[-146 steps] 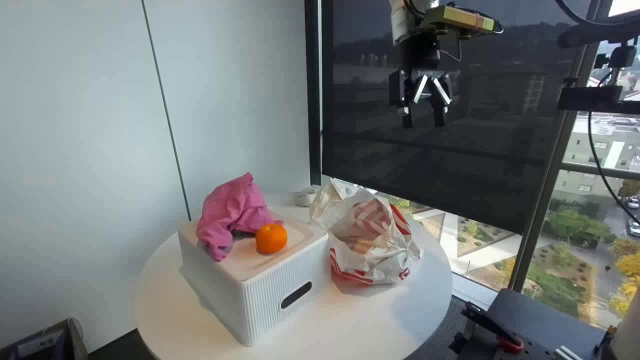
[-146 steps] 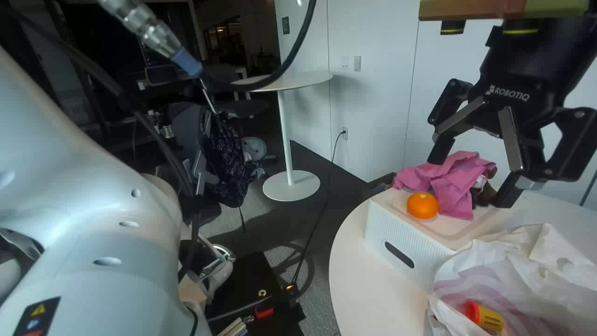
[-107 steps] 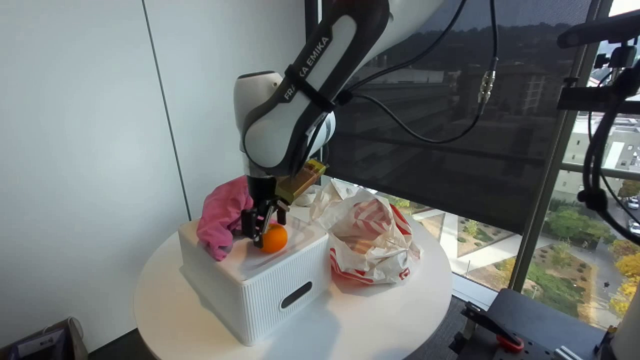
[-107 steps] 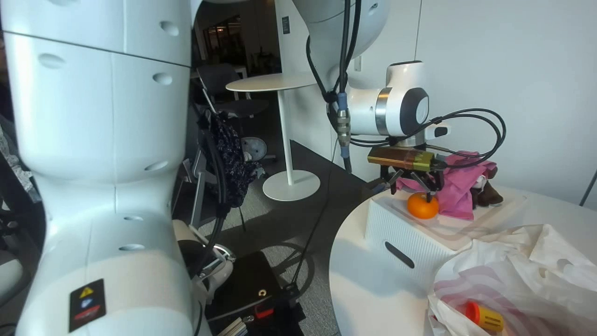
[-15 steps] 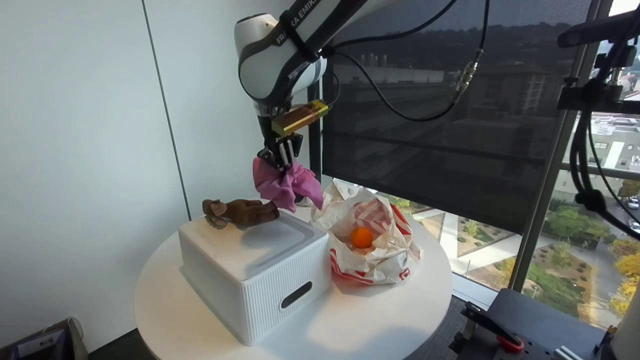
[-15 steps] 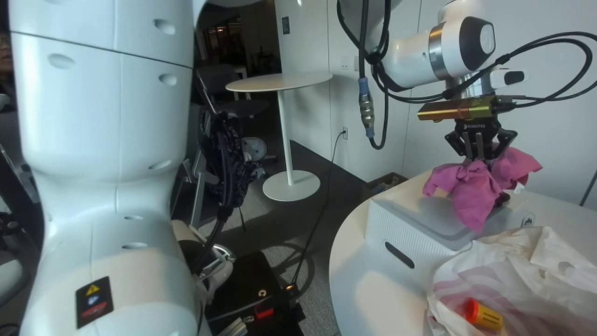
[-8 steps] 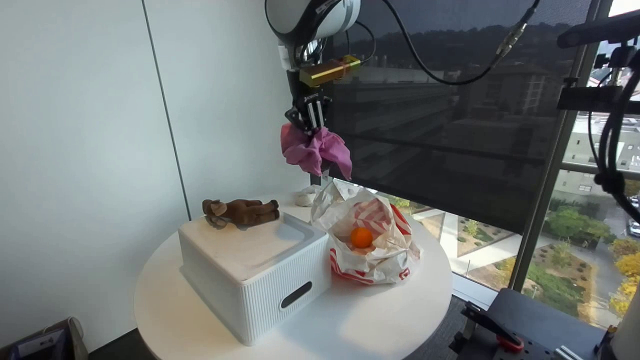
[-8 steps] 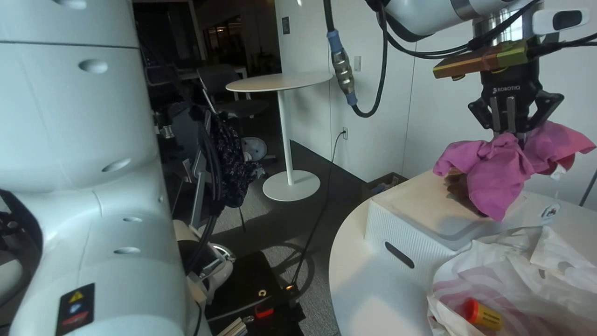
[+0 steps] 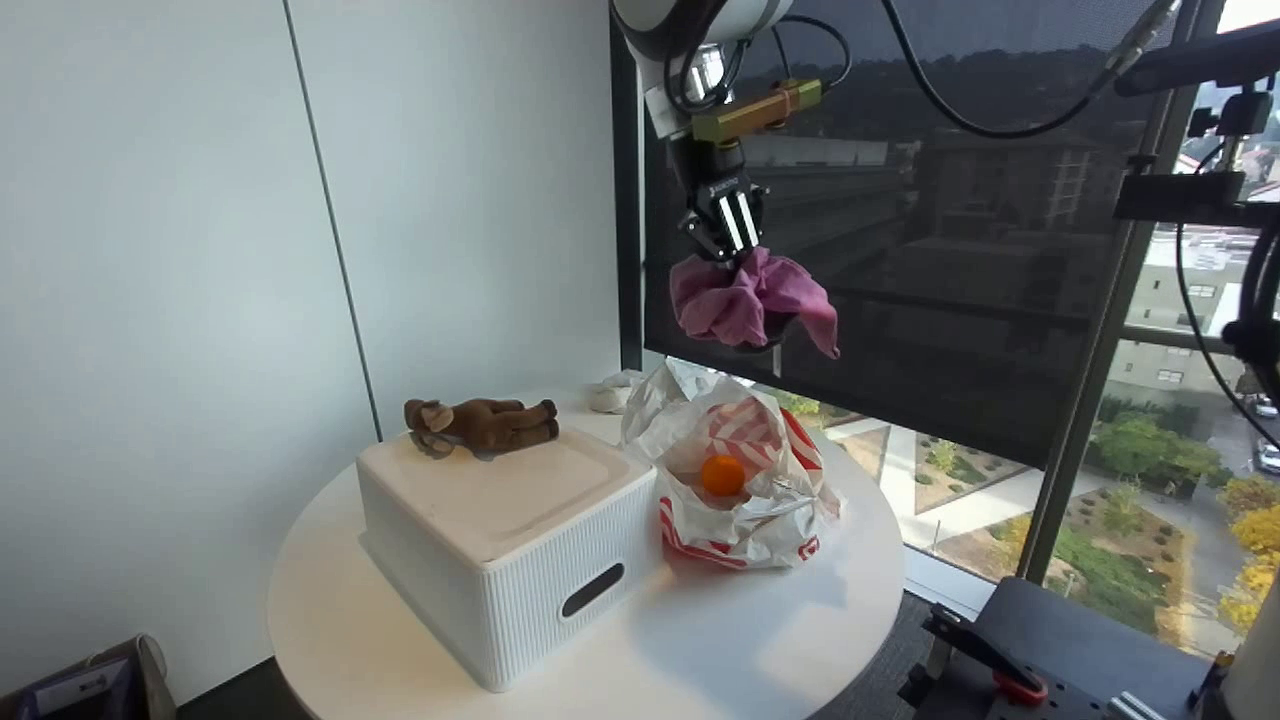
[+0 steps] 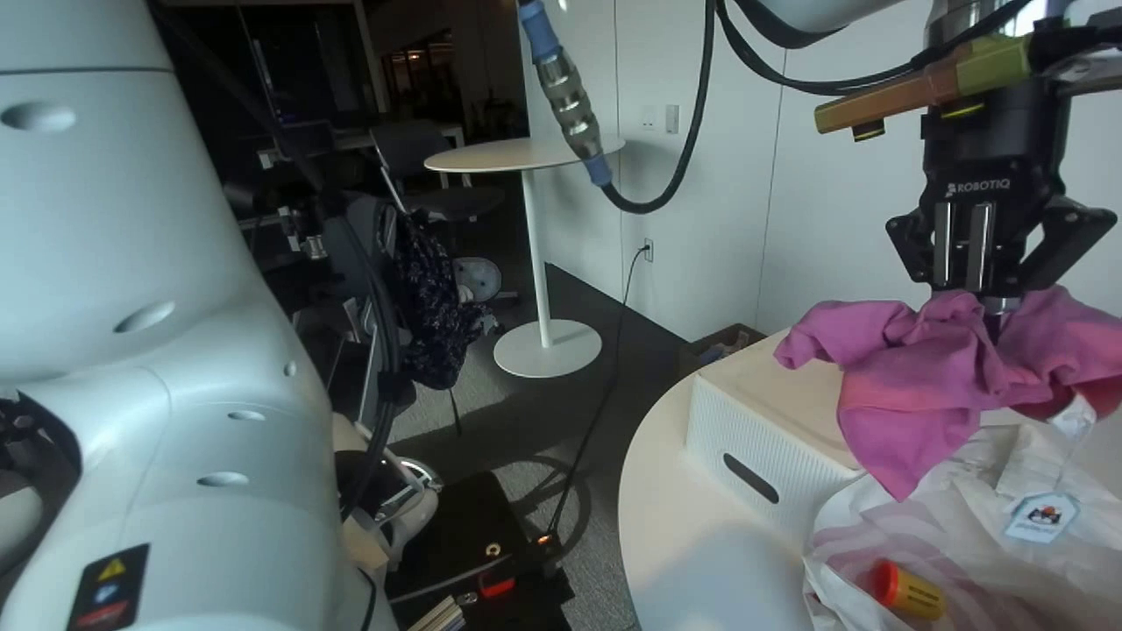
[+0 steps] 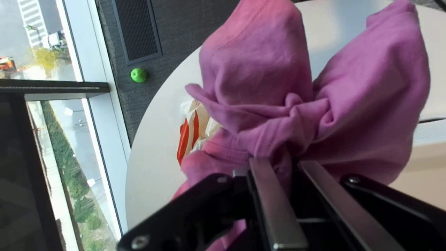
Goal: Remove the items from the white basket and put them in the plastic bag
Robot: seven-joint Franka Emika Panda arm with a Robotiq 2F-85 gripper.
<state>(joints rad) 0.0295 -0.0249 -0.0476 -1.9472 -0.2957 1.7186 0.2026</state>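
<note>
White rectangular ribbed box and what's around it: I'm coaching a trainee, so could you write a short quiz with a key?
1. What does the tool hold?
A) nothing
B) crumpled pink cloth
C) bright green apple
2. True or false: the brown toy figure lies on the white rectangular ribbed box.
3. Where is the round orange fruit?

Key: 1. B; 2. true; 3. inside the crinkled white plastic bag with red markings.
</note>
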